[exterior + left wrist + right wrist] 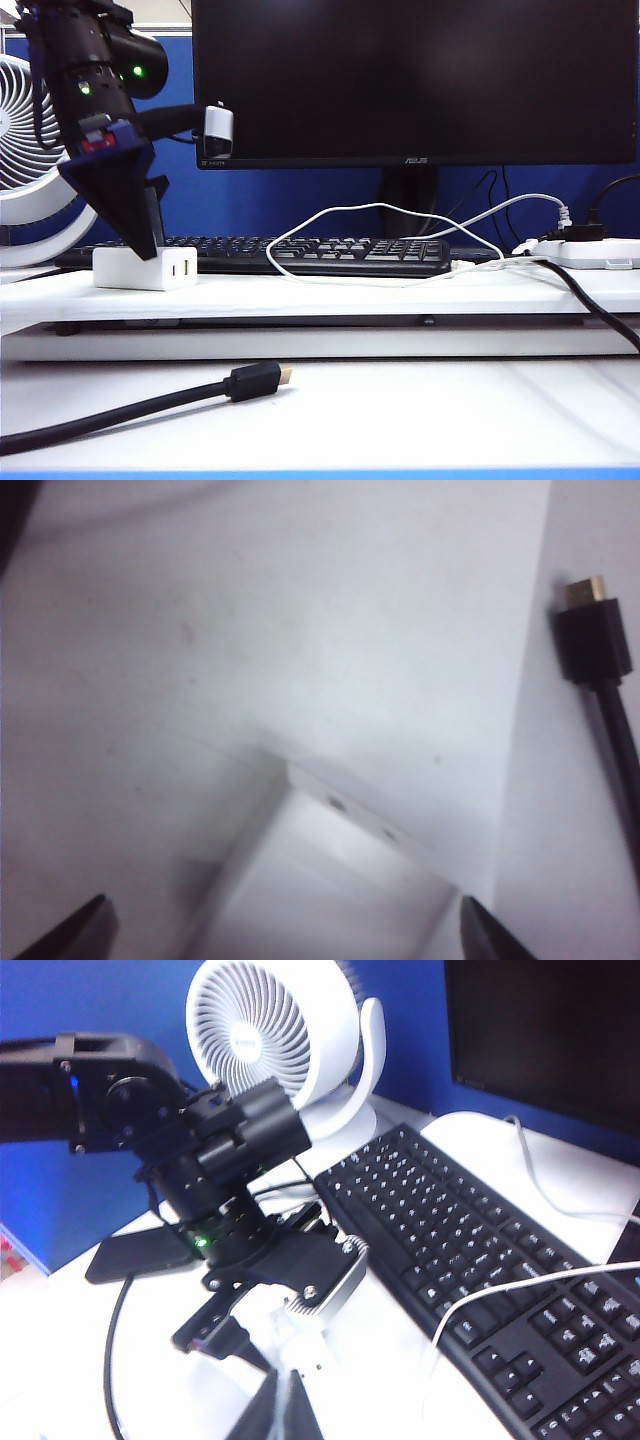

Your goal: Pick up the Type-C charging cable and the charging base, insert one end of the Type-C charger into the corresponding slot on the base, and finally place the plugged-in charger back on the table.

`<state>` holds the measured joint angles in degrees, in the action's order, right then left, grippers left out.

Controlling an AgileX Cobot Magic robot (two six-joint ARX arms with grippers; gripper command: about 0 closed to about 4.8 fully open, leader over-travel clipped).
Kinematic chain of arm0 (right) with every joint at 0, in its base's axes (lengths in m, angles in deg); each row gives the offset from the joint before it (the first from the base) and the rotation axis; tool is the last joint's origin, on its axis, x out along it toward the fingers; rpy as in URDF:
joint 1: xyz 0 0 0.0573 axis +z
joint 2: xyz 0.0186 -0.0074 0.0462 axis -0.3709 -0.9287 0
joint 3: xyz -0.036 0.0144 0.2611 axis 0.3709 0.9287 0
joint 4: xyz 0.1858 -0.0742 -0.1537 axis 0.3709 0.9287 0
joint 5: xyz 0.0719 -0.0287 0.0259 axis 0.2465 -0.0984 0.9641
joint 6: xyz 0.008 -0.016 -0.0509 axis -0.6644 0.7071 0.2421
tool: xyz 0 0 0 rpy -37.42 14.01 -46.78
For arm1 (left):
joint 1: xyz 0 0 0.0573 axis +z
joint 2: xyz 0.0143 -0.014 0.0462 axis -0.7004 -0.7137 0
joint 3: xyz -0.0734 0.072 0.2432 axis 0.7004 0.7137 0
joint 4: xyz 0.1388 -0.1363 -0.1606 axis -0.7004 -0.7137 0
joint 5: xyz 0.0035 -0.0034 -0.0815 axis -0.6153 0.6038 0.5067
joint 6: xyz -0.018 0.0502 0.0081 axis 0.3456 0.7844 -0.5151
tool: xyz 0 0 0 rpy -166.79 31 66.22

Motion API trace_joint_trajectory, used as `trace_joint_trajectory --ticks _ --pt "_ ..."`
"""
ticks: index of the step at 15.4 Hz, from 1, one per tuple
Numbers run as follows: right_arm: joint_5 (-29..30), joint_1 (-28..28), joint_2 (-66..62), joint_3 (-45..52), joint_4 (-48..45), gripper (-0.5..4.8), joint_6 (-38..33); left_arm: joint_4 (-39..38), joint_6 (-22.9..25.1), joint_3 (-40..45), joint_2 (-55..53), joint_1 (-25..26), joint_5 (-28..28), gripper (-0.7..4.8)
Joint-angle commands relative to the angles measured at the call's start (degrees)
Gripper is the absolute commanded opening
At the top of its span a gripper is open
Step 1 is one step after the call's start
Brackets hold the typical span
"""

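White table (400, 420), left gripper (285, 935) spread over half-hidden charging base (145, 268), right gripper (278, 1410) closed

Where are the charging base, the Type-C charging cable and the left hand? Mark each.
charging base (146, 268): exterior view, its front face.
Type-C charging cable (352, 208): exterior view, top of its loop.
left hand (285, 930): left wrist view, midway between open fingertips.

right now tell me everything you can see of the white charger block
The charging base is a small white boxy block of smooth plastic, lying flat at the left end of the raised shelf board, just in front of the keyboard. Its side face shows two small ports. The left claw stands open over it, fingertips either side; contact can't be confirmed.
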<state>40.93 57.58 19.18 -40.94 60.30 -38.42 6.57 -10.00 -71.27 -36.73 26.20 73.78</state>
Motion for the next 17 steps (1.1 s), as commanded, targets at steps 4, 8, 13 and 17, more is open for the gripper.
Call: trace_joint_trajectory --ticks 4,8,13,17 --pt "0.2 0.0 0.2 -0.3 -0.6 -0.02 0.2 0.8 0.0 0.0 -3.0 0.0 0.1 4.58" --pt "0.2 0.0 0.2 -0.3 -0.6 -0.02 0.2 1.0 -12.3 -0.2 -2.9 0.0 0.1 1.62" --pt "0.2 0.0 0.2 -0.3 -0.6 -0.02 0.2 -2.4 -17.2 -2.6 -2.8 0.0 -0.7 3.62" --pt "0.2 0.0 0.2 -0.3 -0.5 -0.02 0.2 -4.7 -18.4 -2.8 -2.8 -0.4 -5.9 4.04"
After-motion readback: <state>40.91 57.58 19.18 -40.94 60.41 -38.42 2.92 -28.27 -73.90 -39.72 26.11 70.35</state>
